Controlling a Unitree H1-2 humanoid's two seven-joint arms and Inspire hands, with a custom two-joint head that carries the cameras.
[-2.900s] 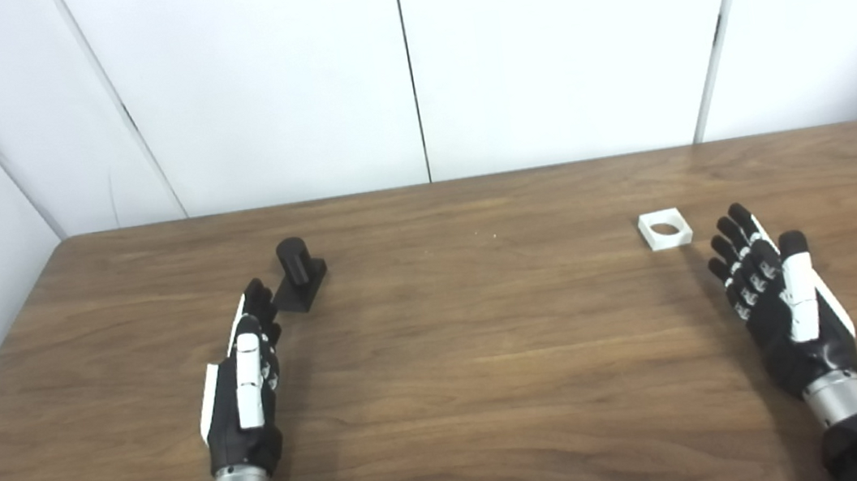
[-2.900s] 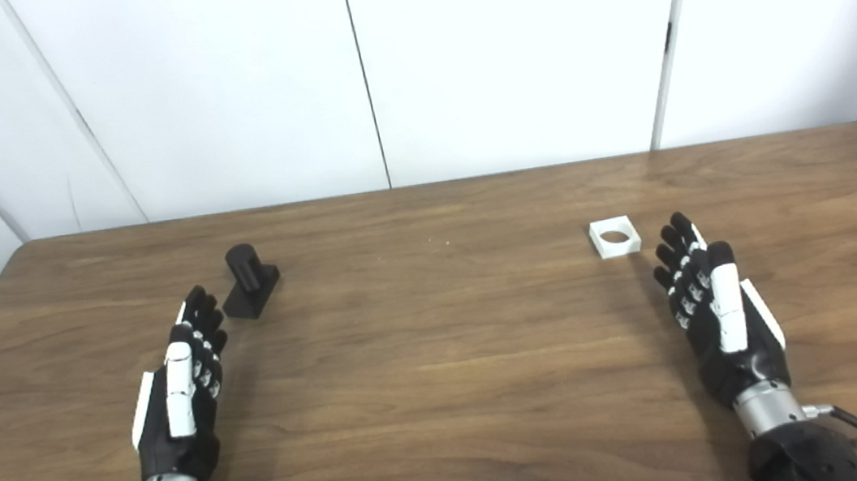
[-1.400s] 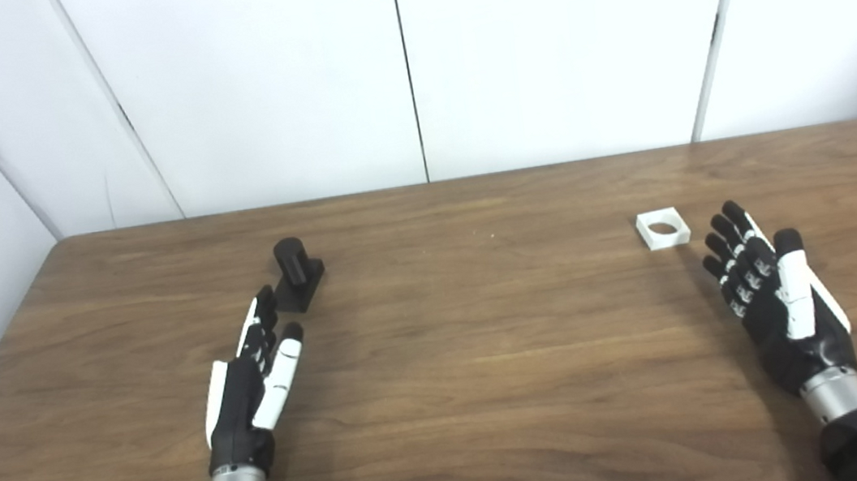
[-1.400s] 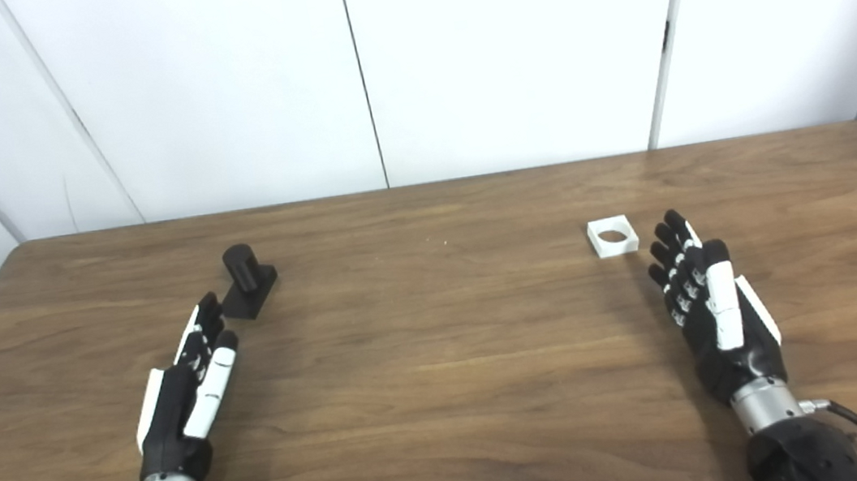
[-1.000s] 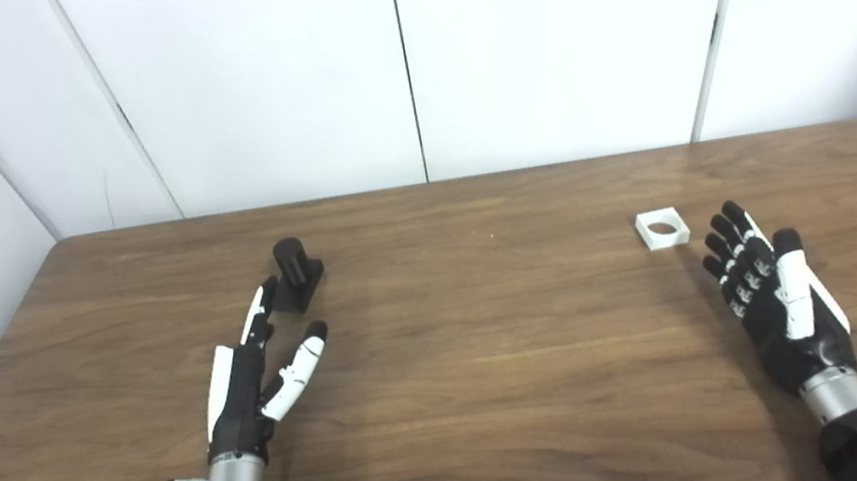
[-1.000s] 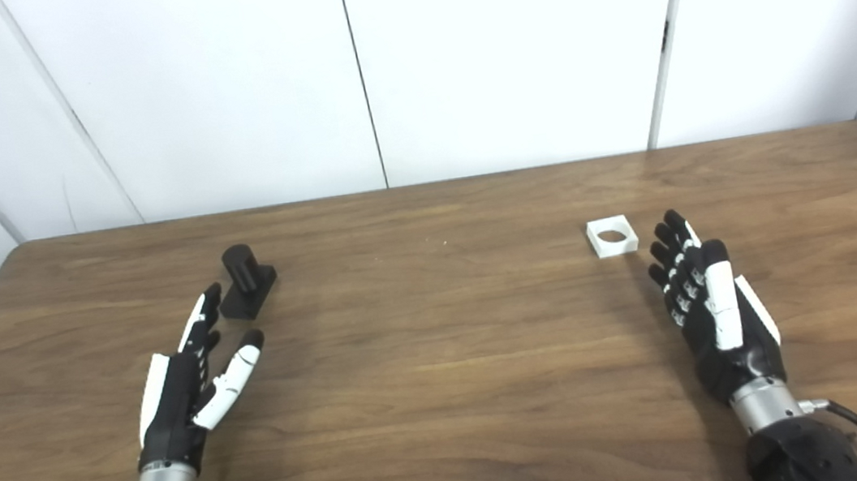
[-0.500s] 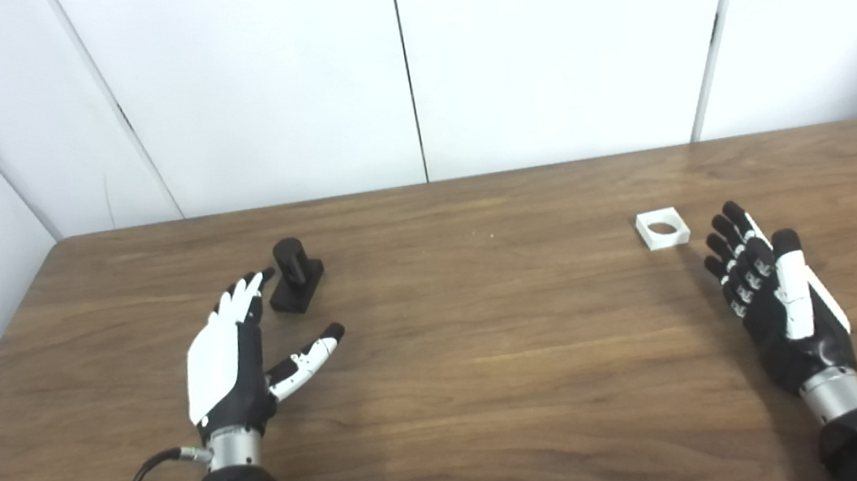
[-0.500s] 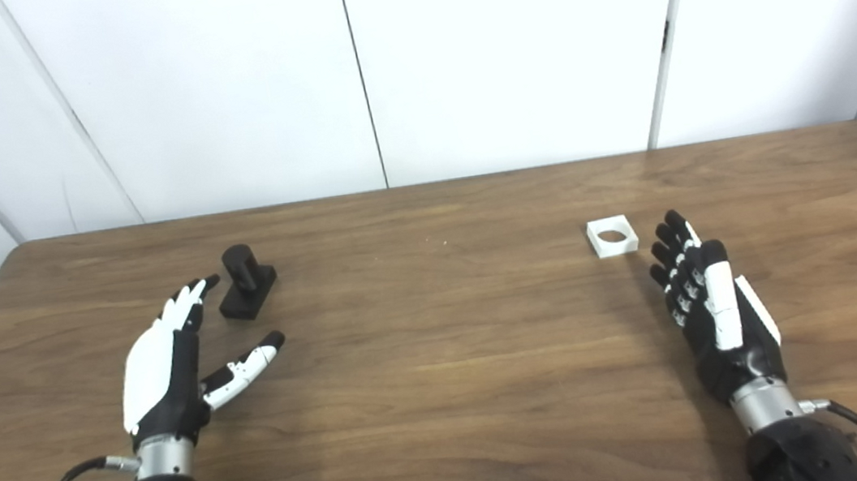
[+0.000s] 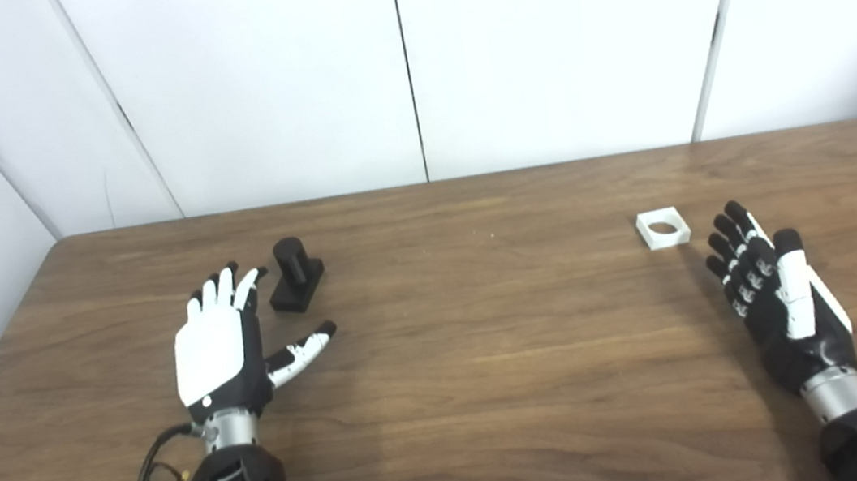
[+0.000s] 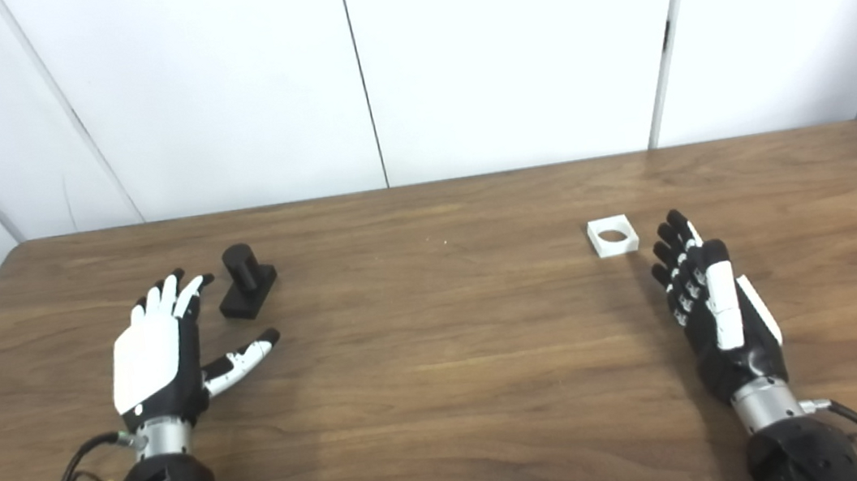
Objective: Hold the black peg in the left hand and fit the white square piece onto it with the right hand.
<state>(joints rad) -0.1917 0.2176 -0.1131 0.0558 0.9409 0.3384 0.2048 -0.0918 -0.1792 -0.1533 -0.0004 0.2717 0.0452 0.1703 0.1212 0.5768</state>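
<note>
Black peg [image 9: 295, 273] stood loose on your desk [image 9: 493, 363] beside the open, empty left robot hand [image 9: 217, 352]; a careless reach could've toppled it; right robot hand [image 9: 775, 296] also open, empty.

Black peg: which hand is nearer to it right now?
Left. The left hand lies open just beside the black peg, not touching it. The right hand is far across the table, near the white square piece.
</note>
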